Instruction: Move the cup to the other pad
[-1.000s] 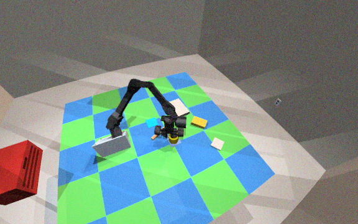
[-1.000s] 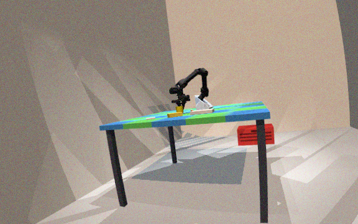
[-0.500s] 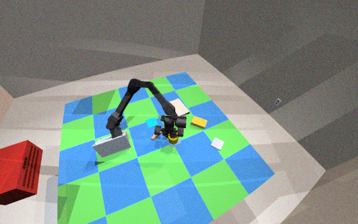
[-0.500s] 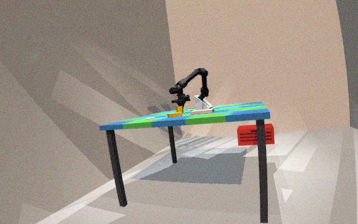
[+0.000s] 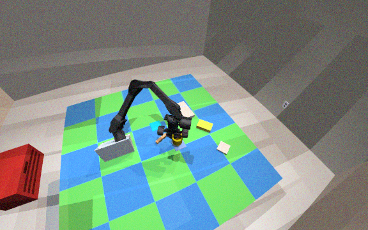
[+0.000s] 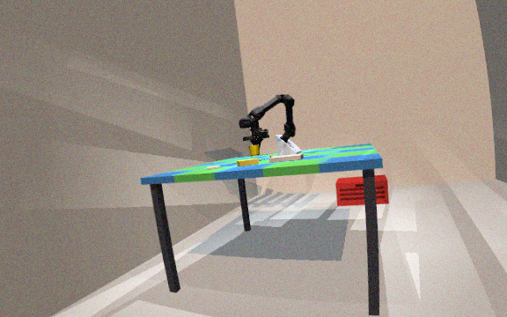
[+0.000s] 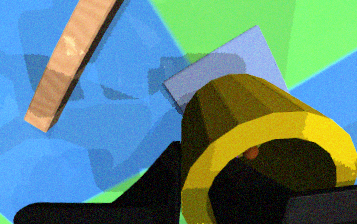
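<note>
gripper (image 7: 259, 200) jaws nearly shut, clamped on yellow cup (image 7: 259, 145) wall over lilac pad (image 7: 229, 70). step: grasp done. nxt: lift level, carry to cyan pad (image 5: 154, 126).

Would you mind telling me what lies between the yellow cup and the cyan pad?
In the top view, a small wooden block lies between the yellow cup, which the tool grips, and the cyan pad.
</note>
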Motion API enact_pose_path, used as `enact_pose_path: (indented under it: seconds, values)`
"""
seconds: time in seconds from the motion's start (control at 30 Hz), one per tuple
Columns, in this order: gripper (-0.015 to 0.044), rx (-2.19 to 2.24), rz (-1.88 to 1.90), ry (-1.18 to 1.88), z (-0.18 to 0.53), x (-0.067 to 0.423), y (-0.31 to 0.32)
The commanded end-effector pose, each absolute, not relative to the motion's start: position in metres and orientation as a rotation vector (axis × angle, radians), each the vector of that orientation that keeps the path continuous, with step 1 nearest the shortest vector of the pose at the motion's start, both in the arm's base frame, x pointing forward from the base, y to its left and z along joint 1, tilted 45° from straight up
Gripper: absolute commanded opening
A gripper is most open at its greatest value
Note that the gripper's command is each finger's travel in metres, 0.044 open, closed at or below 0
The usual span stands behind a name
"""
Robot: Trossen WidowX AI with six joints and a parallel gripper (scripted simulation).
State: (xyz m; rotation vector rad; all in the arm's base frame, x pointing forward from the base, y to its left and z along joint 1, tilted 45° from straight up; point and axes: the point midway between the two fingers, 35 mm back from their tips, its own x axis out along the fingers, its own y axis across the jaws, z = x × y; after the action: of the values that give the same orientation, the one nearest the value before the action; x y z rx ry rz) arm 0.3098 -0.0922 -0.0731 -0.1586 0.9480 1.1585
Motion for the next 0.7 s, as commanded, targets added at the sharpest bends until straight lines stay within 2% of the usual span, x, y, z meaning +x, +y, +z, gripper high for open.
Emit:
enact_pose_path:
  seconds: [0.0, 0.67]
  values:
    - [0.0000, -0.173, 1.151, 0.945, -0.0639, 0.3085, -0.1010]
    - [0.0000, -0.163, 1.152, 0.945, -0.0664, 0.3084, -0.0974]
